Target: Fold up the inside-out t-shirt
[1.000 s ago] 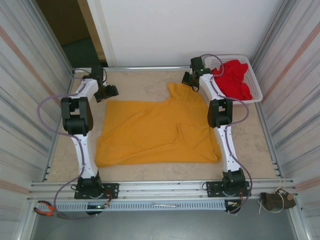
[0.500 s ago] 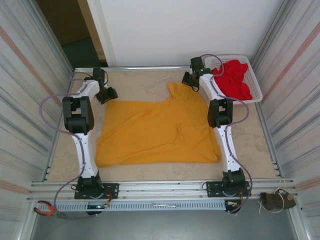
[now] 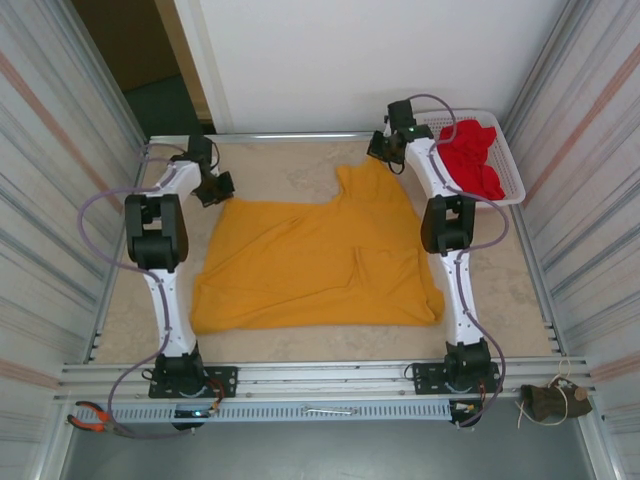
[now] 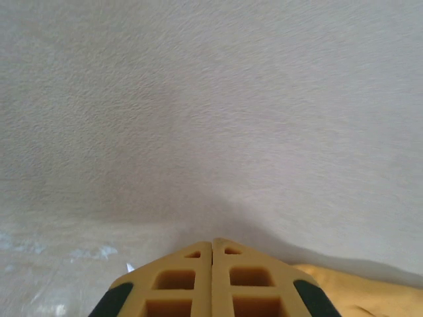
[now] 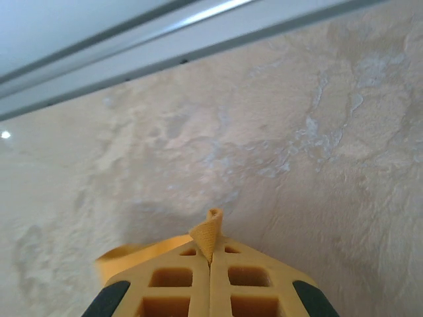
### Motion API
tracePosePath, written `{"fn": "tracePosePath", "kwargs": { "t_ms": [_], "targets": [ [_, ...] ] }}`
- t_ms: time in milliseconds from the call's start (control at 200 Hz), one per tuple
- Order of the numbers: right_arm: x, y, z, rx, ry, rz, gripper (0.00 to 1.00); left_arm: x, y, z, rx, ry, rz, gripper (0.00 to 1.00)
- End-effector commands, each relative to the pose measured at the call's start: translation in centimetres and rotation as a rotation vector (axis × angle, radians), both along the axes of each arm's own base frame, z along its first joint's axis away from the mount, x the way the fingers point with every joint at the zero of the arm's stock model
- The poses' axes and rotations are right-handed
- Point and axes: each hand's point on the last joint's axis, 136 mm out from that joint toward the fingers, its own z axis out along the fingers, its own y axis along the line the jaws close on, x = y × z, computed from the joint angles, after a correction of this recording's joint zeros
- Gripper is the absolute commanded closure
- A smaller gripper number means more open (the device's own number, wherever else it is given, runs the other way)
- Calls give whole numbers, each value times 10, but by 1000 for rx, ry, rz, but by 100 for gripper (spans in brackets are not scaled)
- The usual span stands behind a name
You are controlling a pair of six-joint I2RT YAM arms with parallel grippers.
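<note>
Inside-out t-shirt (image 3: 310, 265) — fold pinched in right fingers (image 5: 165, 277); left fingers (image 4: 175, 284) pressed together, any cloth hidden

Mustard-yellow t-shirt (image 3: 310, 265), red garments (image 3: 470, 160), white basket (image 3: 513, 172), beige marbled table (image 3: 290, 170)

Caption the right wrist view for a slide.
Right pincer shut on a fold of the yellow t-shirt, above the beige tabletop.

Robot lab work cell. Left arm (image 3: 155, 235) and right arm (image 3: 445, 225) bolted to aluminium rail (image 3: 320, 372) at near edge of marbled beige surface (image 3: 290, 165). Ribbed panel walls (image 3: 60, 200) outward of left fingers (image 3: 218, 186) and right fingers (image 3: 385, 150). Plain white wall (image 3: 380, 60) beyond both. Orange-handled pliers (image 3: 95, 418) well behind left fingers, near rail. White plastic basket (image 3: 432, 122) just right of right fingers.
</note>
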Motion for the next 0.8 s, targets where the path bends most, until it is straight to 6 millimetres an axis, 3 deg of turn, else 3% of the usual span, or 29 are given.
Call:
{"fn": "tracePosePath", "kwargs": {
  "t_ms": [0,140,421,431,646,796],
  "targets": [
    [-12,0,86,70,-110,-6,100,1,-5,66,-34,-134,1,100],
    [-35,1,116,94,-130,1,100,-12,1,84,-38,-166,20,100],
    [-104,-3,142,93,-141,-16,100,-55,28,105,-95,-212,127,100],
    [-109,-3,134,90,-124,-18,100,-57,28,105,-96,-211,129,100],
    [-175,-7,137,61,-134,-37,100,-86,38,98,-112,-185,186,100],
    [-219,-15,126,42,-119,-58,100,-107,41,92,-139,-165,231,100]
  ]
}}
